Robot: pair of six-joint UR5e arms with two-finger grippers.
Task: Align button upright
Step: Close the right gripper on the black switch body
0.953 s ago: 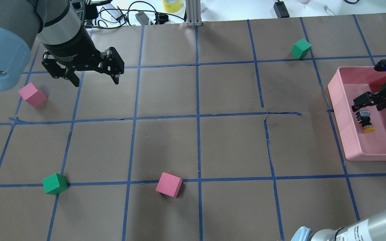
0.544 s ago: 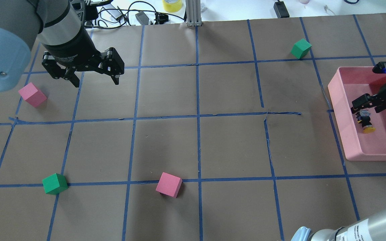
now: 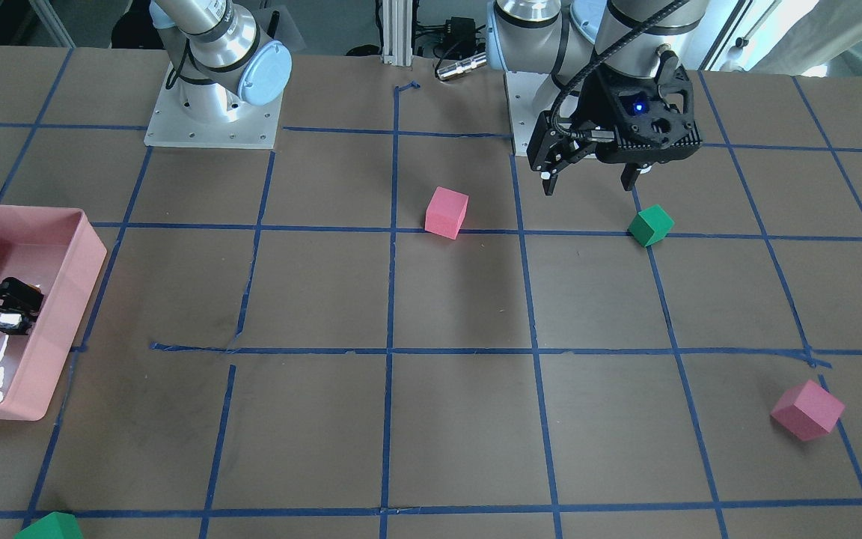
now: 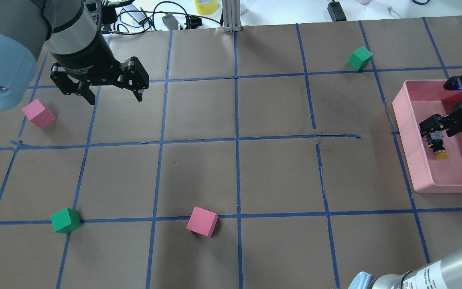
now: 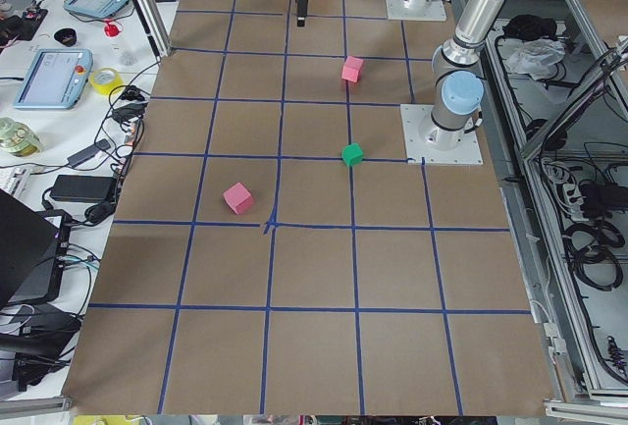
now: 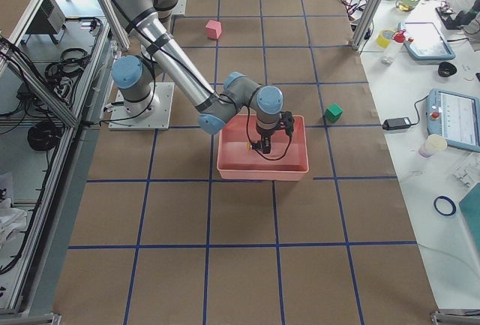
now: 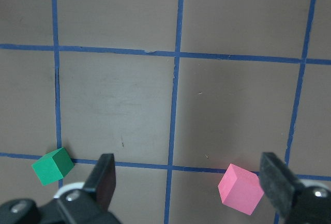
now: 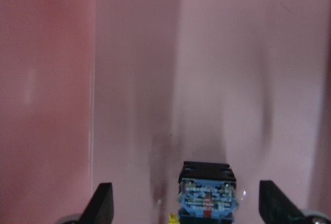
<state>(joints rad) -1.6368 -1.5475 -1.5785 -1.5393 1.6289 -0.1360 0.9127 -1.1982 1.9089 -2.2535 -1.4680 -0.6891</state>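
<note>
Button [image 4: 437, 147] lying on its side on the floor of the pink tray [image 4: 451, 188] — yellow cap pointing toward the robot, blue-and-black base block facing the right gripper [image 8: 189, 200]. That gripper hangs low inside the tray with its fingers spread wide, one on either side of the base block, and a clear gap shows on both sides. Across the table [image 4: 279, 172], the left gripper [image 4: 114, 96] hovers with fingers apart and nothing between them — a pink foam cube [image 4: 38, 113] sits near it, a green foam cube [image 4: 65, 220] farther off.
</note>
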